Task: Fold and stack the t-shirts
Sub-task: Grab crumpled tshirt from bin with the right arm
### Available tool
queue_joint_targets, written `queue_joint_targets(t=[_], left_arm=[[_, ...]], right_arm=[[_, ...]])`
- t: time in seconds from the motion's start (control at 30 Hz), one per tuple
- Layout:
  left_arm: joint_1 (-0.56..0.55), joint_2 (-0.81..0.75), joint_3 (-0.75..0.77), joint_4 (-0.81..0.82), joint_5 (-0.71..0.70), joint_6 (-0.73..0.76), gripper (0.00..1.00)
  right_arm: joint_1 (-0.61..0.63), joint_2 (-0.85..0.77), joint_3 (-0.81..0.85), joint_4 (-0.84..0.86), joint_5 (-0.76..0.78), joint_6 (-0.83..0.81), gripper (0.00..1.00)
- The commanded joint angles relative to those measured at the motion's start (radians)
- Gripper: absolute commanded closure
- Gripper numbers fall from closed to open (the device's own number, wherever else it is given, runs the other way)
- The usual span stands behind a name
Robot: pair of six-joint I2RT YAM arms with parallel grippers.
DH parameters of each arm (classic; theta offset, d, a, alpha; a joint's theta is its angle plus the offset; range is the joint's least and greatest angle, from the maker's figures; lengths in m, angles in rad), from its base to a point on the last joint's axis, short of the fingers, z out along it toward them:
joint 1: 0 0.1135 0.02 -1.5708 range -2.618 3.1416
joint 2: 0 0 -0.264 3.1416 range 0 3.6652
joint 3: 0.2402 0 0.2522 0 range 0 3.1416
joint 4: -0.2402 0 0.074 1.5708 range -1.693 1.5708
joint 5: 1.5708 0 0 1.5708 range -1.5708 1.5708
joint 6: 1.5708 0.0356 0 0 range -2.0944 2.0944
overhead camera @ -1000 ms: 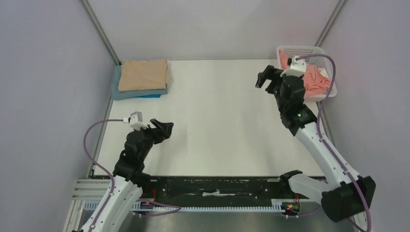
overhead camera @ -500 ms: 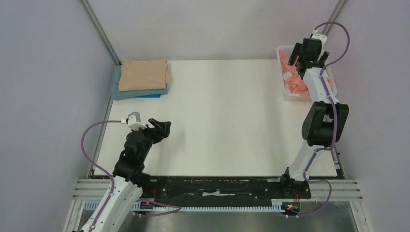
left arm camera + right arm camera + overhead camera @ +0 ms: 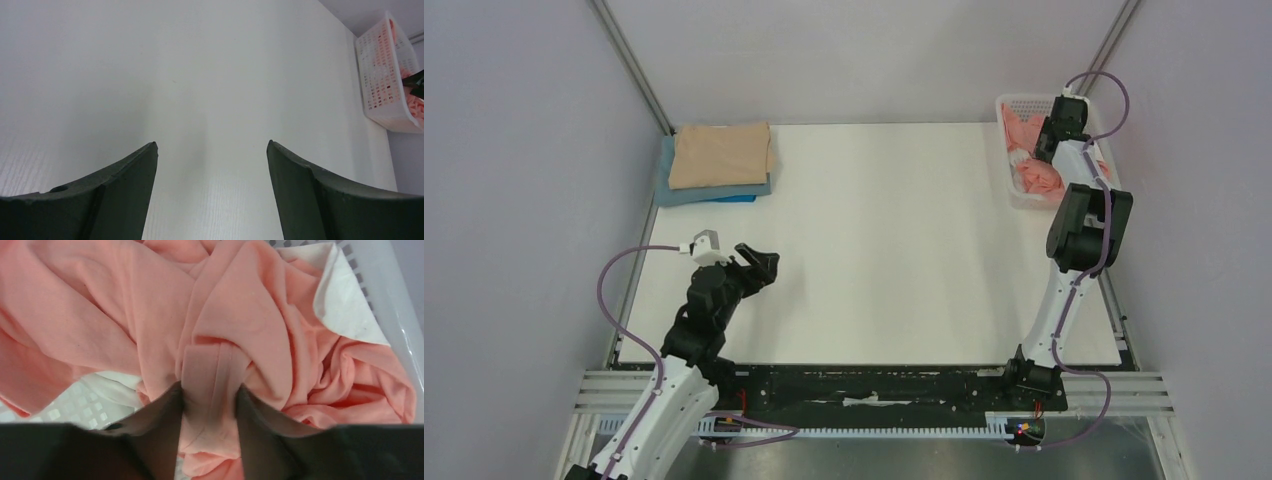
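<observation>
**Right arm deep in the basket, pink shirt in its grip**

From overhead, the right gripper (image 3: 1049, 135) is hard to make out: it reaches down into the white mesh basket (image 3: 1024, 100) at the far right corner of the table (image 3: 884, 230), and its fingertips are lost among the cloth. The wrist camera shows more. The two dark fingers are narrowed on a thick band of the salmon-pink t-shirt (image 3: 240, 305), which fills the gap between them; whether that band is a collar or a hem I cannot tell. Their lower parts are a dark blur along the bottom edge.

The pink shirt lies crumpled in soft, deep folds and fills most of the basket. It covers nearly all of the white t-shirt (image 3: 345, 300), which peeks out at the far right and beneath.

At the far left corner, the tan t-shirt (image 3: 721, 153) lies folded flat on the blue t-shirt (image 3: 709, 192), of which only the left and near edges show.

The left gripper (image 3: 211, 144) hangs over bare table at near left, spread wide, holding nothing.
</observation>
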Motion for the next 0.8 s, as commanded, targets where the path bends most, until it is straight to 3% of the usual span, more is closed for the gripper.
queue_joint_targets(t=[0.0, 0.07, 0.1, 0.27, 0.5, 0.77], left_arm=[[0.001, -0.003, 0.039, 0.047, -0.021, 0.012, 0.15], [0.002, -0.005, 0.041, 0.042, -0.018, 0.014, 0.15], [0.001, -0.008, 0.042, 0.037, -0.018, 0.014, 0.15], [0.001, -0.032, 0.046, 0.019, -0.018, 0.016, 0.15], [0.001, -0.040, 0.040, 0.021, -0.002, 0.012, 0.15], [0.002, -0.047, 0.041, 0.010, 0.024, 0.006, 0.15]], right_arm=[[-0.008, -0.001, 0.020, 0.092, -0.030, -0.014, 0.68], [-0.012, 0.001, 0.028, 0.105, -0.035, -0.014, 0.84], [-0.013, -0.002, 0.035, 0.104, -0.035, -0.008, 1.00], [-0.014, -0.111, 0.028, 0.119, -0.087, -0.029, 1.00], [-0.012, -0.439, -0.078, 0.212, -0.129, 0.013, 1.00], [0.046, -0.646, -0.029, 0.299, -0.462, 0.134, 1.00]])
